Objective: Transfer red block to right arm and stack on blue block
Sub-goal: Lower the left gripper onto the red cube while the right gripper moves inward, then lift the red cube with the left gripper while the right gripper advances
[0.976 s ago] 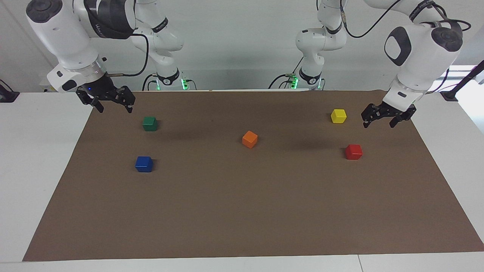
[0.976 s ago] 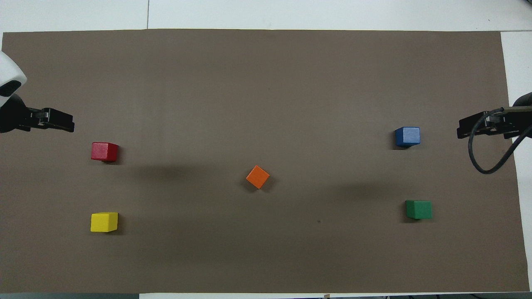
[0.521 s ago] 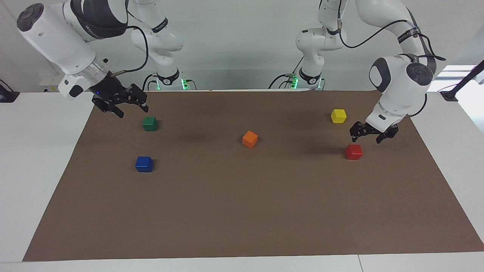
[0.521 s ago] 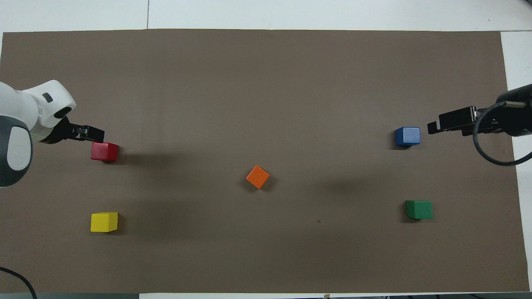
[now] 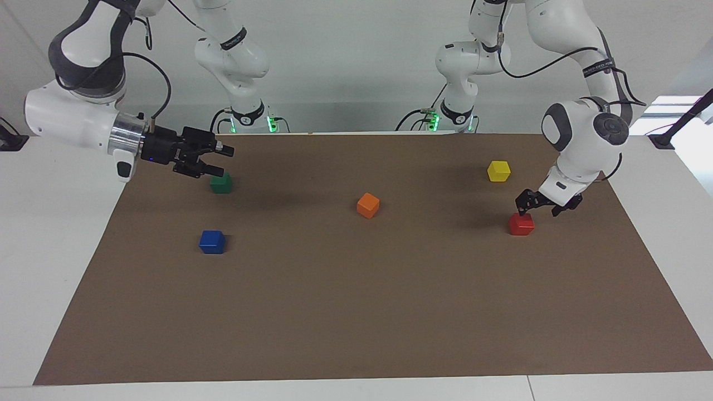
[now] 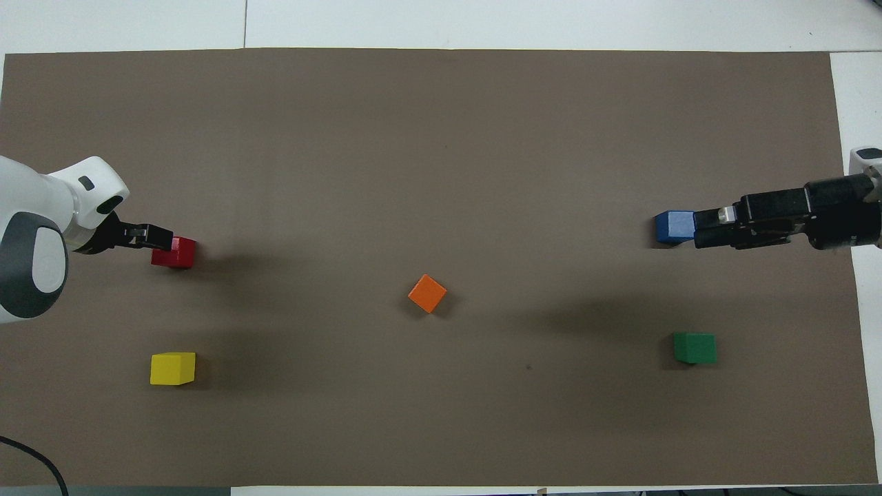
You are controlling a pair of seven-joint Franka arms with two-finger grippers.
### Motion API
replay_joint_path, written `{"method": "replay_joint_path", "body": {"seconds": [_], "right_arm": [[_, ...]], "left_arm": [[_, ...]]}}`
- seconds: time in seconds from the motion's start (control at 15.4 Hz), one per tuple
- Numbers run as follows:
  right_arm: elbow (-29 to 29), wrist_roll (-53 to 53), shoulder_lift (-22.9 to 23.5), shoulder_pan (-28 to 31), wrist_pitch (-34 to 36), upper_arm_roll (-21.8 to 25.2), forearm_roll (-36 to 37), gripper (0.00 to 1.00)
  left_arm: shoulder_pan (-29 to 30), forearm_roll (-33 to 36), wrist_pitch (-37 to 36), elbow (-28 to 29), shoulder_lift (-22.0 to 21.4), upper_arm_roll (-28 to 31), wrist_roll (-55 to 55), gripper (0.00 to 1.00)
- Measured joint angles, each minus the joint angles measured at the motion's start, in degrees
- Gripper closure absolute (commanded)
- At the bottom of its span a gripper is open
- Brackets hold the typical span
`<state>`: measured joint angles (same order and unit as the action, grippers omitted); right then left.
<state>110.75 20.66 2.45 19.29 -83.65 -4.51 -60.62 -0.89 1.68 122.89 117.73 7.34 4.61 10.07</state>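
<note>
1. The red block (image 5: 521,224) rests on the brown mat (image 5: 356,312) of the tabletop, toward the left arm's end, farther from the robots than the yellow block (image 5: 498,170) and well apart from the orange block (image 5: 367,205) at mid-mat.
2. The left gripper (image 5: 539,207) hangs low, just over the red block's upper edge on the side away from the robots; its fingers stand apart and hold nothing.
3. Deciding relation: the red block lies just below the left fingers and slightly toward the robots. A cube has no long axis, so only squaring to its faces matters. The left arm is by far the nearer to it.
4. The right gripper (image 5: 209,160) points level over the blue block, fingers apart and empty.
5. The blue block (image 5: 211,241) sits uncovered, farther from the robots than the green block.
6. Judgement: pick-up not yet made; handover and stacking outstanding.
</note>
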Motion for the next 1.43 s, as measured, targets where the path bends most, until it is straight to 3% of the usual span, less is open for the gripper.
{"method": "replay_joint_path", "body": {"seconds": [0.33,0.65,0.85,1.04,1.17,1.43], "right_arm": [[4.3,8.5,2.4,0.6,5.7,-0.1,-10.8,0.00],[5.7,22.7,13.5,-0.6,13.1,-0.4,-21.9,0.00],[5.6,25.0,17.7,-2.8,17.6,-0.4,-28.9,0.00],[5.6,25.2,18.8,-5.3,19.2,-0.5,-33.3,0.00],[5.6,25.2,19.4,-6.9,19.8,-0.5,-35.1,0.00],[5.6,25.7,20.8,-9.5,20.5,-0.6,-35.9,0.00]], "left_arm": [[-0.2,0.0,1.5,2.1,0.5,-0.1,-4.3,0.00],[-0.3,0.0,3.8,2.6,2.1,-0.2,-5.1,0.00],[-0.5,0.0,5.9,3.0,3.5,-0.4,-5.1,0.00],[-1.3,0.0,8.5,3.1,5.7,-0.5,-5.1,0.00],[-1.5,0.0,8.8,3.1,6.3,-0.4,-5.1,0.10],[-1.6,0.0,8.1,3.0,6.3,-0.3,-5.1,0.11]]}}
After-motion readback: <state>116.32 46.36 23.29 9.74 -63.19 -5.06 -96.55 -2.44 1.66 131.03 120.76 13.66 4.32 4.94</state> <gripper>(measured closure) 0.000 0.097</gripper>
